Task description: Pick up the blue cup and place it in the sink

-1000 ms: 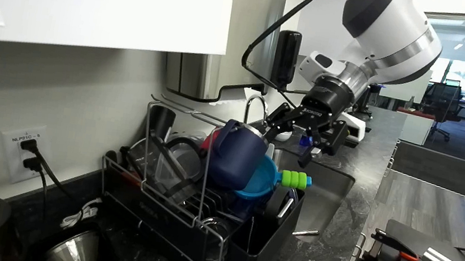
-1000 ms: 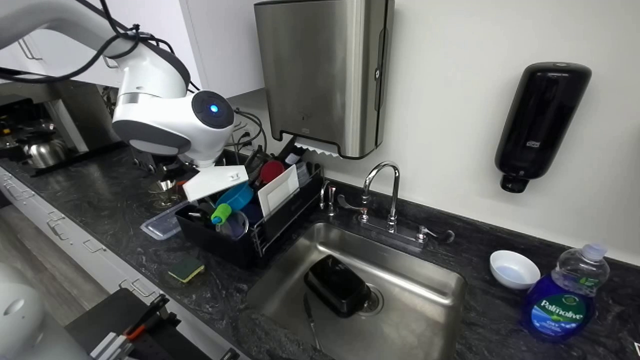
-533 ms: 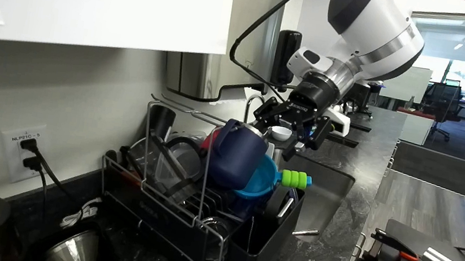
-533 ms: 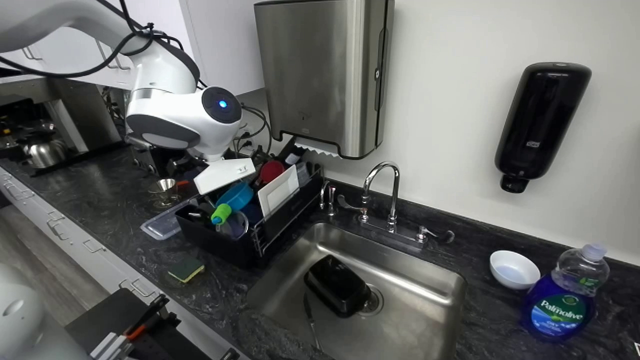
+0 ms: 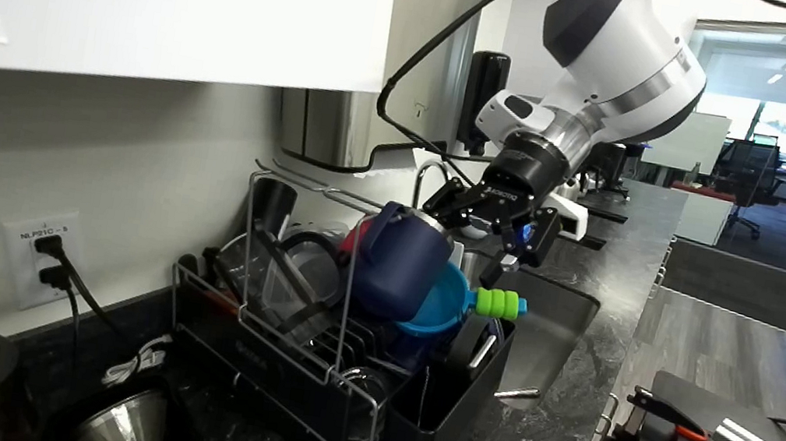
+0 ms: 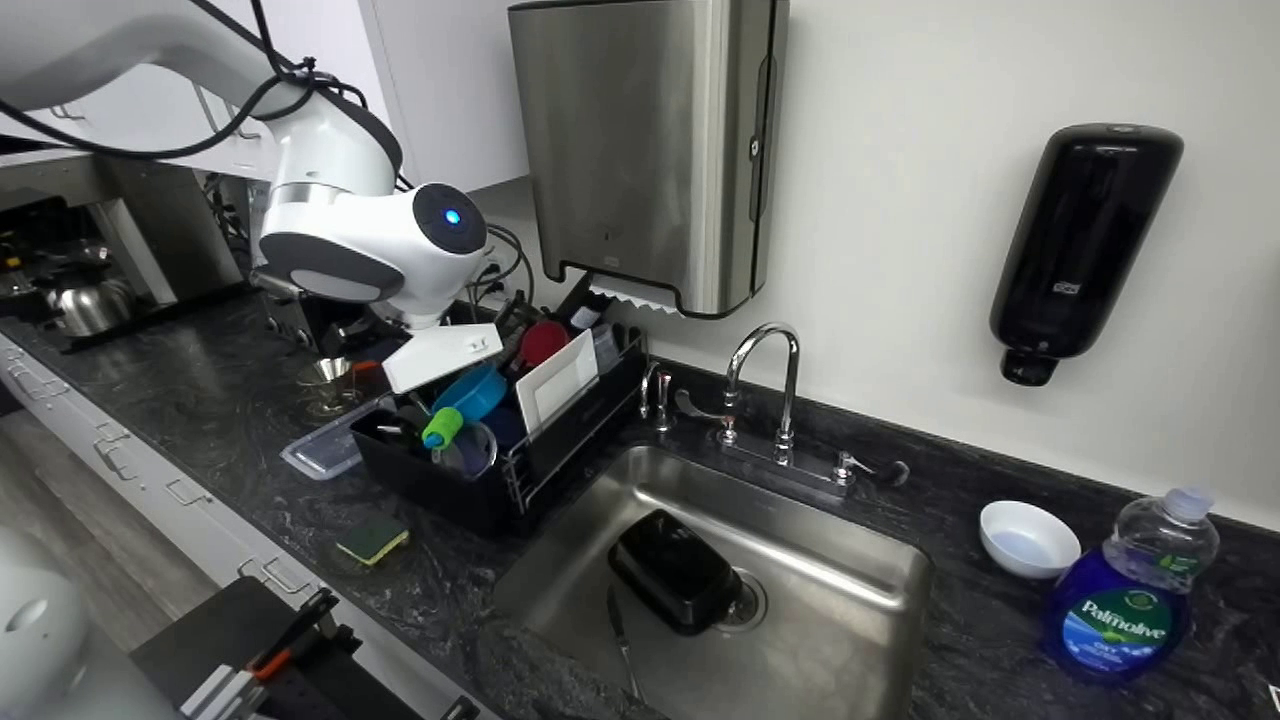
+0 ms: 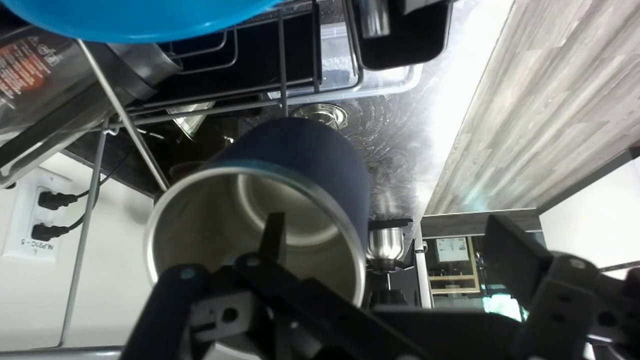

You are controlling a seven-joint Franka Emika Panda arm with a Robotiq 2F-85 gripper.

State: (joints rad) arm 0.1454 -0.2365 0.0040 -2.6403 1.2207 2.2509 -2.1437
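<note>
The blue cup, a navy mug (image 5: 401, 269) with a steel rim, leans in the dish rack with its mouth facing my gripper; it also shows in the wrist view (image 7: 320, 145). In an exterior view it is hidden behind the arm. My gripper (image 5: 462, 246) is open at the mug's mouth. In the wrist view (image 7: 385, 230) one finger overlaps the mouth and seems at or just inside it. The other finger (image 7: 515, 260) stands outside, apart from the wall. The steel sink (image 6: 810, 650) lies beside the rack.
The black dish rack (image 5: 443, 426) holds a light blue pan with a green handle (image 5: 498, 303) close below the mug, and a white board (image 6: 558, 382). A wire frame post stands beside the mug. A black dish (image 6: 675, 570) and a knife (image 6: 622, 640) lie in the sink. A faucet (image 6: 790, 390) rises behind.
My gripper has moved toward the mug, and one finger has come to its mouth; in the last half second it has dropped slightly. The mug has not moved. The gripper has stayed open.
</note>
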